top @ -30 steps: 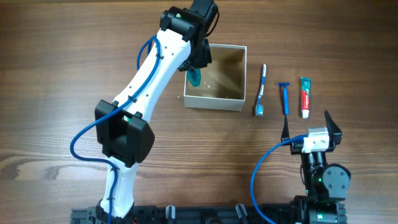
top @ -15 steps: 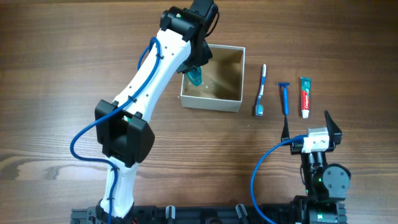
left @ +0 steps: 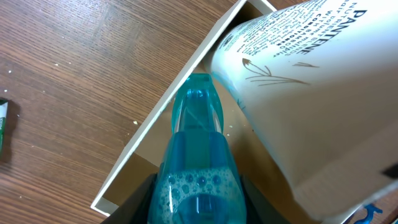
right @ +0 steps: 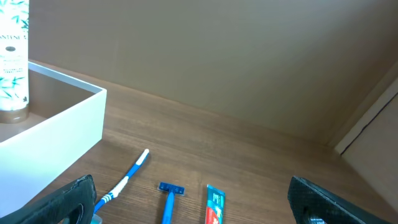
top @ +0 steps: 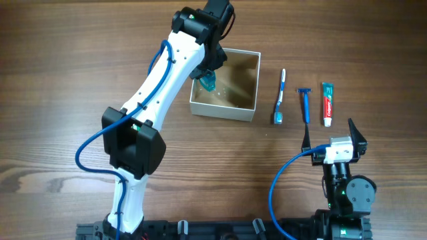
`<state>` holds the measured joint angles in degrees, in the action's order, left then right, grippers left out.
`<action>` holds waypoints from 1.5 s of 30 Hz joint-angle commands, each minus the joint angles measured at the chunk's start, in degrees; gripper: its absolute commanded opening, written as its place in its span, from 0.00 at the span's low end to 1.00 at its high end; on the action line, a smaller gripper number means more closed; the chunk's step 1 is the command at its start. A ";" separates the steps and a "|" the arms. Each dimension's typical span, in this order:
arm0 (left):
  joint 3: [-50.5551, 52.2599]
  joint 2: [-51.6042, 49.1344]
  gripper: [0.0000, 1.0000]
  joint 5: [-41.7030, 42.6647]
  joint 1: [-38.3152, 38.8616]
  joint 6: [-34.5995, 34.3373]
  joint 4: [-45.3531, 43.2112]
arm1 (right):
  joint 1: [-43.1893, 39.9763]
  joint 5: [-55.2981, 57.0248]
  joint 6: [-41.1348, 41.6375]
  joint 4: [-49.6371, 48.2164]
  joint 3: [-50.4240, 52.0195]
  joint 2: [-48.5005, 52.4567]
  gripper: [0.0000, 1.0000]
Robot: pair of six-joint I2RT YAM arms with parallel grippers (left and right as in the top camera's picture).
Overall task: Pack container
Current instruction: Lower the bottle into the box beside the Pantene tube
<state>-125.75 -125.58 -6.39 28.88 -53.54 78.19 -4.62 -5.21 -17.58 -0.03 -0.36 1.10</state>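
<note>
The container [top: 248, 72], a square white-walled box with a tan inside, sits at the table's upper middle. My left gripper [top: 209, 75] is shut on a clear blue bottle [left: 197, 162] and holds it over the container's left wall [left: 163, 112], pointing into the box. A white Pantene bottle [left: 305, 74] stands inside the container beside the blue bottle; it also shows in the right wrist view [right: 13, 59]. My right gripper [top: 331, 133] is open and empty near the front, below the toiletries.
A blue-and-white toothbrush [top: 280, 97], a blue razor [top: 305, 105] and a toothpaste tube [top: 327, 103] lie in a row right of the container. They also show in the right wrist view: toothbrush [right: 124, 180], razor [right: 169, 198], tube [right: 213, 205].
The container has slid a little to the left and turned slightly while my left gripper holds the blue bottle at its left wall. The right arm has not moved.
</note>
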 commanded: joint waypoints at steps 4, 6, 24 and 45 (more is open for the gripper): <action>0.35 -0.13 0.05 -2.93 -0.28 -1.55 -0.85 | 0.22 0.94 1.11 -0.15 0.07 -0.46 1.00; 0.92 -0.13 0.04 -2.91 -0.28 -1.57 -1.20 | 0.22 0.94 1.11 -0.15 0.07 -0.46 1.00; 1.05 -0.81 0.13 -2.03 0.13 -1.57 -2.10 | 0.22 0.94 1.09 -0.15 0.07 -0.46 1.00; 1.05 -2.86 0.32 -2.05 0.24 -1.60 -2.12 | 0.22 0.94 1.11 -0.15 0.07 -0.46 1.00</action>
<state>-124.77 -128.70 -6.59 28.88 -54.00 76.20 -4.62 -5.21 -17.58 -0.03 -0.36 1.10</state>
